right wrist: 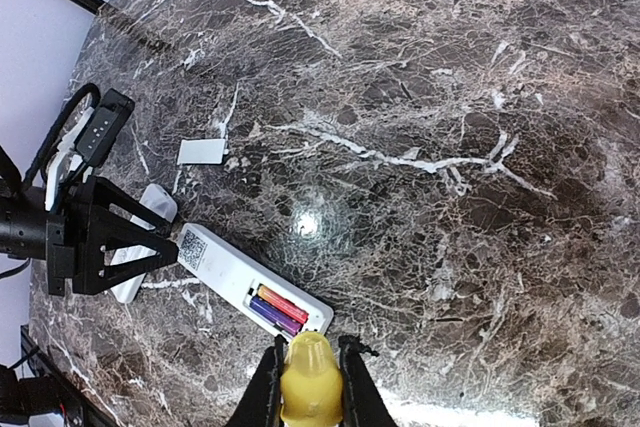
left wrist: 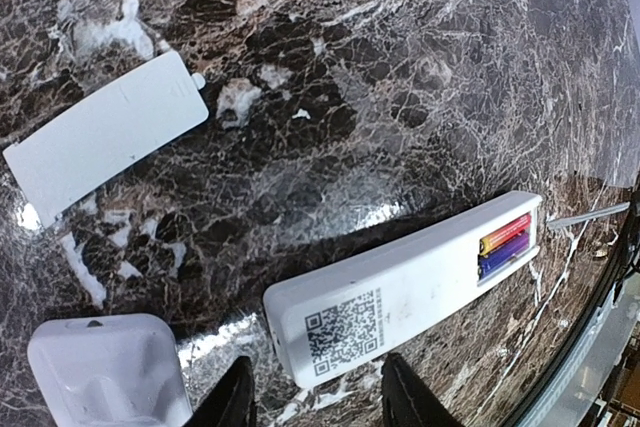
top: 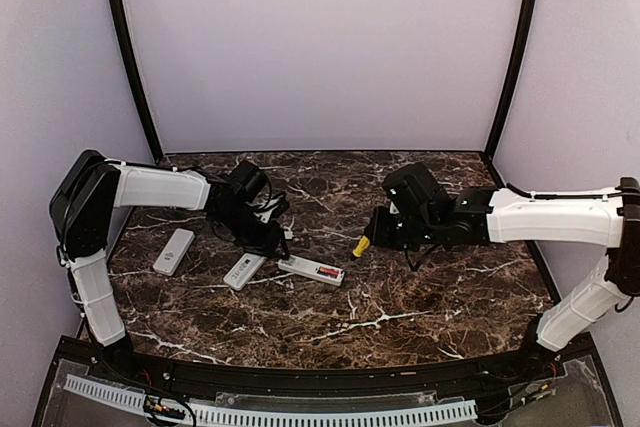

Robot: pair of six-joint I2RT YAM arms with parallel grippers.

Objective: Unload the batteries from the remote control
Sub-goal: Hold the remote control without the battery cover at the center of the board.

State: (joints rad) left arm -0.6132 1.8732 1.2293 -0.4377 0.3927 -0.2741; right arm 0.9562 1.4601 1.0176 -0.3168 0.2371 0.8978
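Note:
A white remote control (top: 308, 268) lies back-up on the marble, its compartment open. Two batteries (right wrist: 280, 309), one orange-red and one purple-blue, sit side by side in it (left wrist: 505, 240). My left gripper (left wrist: 315, 392) is open; its fingers straddle the remote's (left wrist: 400, 292) QR-code end with a small gap on each side. My right gripper (right wrist: 310, 387) is shut on the yellow handle of a screwdriver (right wrist: 310, 377), just beside the remote's (right wrist: 235, 282) battery end. The screwdriver's thin metal tip (left wrist: 590, 215) points at that end.
A second white remote (top: 245, 269) lies just left of the first and shows a shallow recess. A third remote (top: 174, 251) lies further left. A white cover plate (left wrist: 105, 137) rests flat on the marble behind them (right wrist: 200, 152).

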